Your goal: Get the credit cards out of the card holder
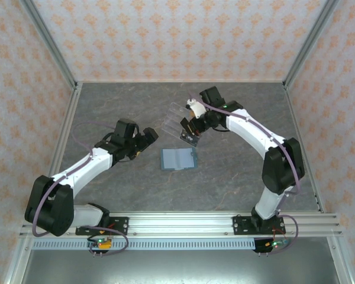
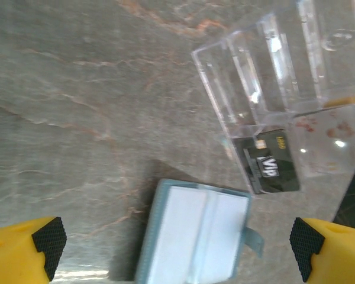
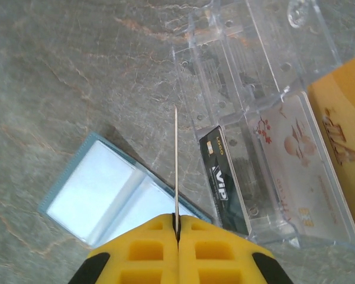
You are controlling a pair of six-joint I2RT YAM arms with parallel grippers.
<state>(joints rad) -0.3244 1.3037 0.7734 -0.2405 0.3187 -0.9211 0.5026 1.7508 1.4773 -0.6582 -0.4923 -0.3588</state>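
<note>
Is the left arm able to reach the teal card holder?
Probably yes: the left gripper is open, the card holder lies flat just ahead, nothing between them. The right gripper, holding a card, is off by the stand.

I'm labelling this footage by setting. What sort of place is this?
Probably a lab test cell, not a home or shop: a grey stone-look tabletop boxed in by patterned wall panels on aluminium frame posts, with robot arms bolted to a rail.
</note>
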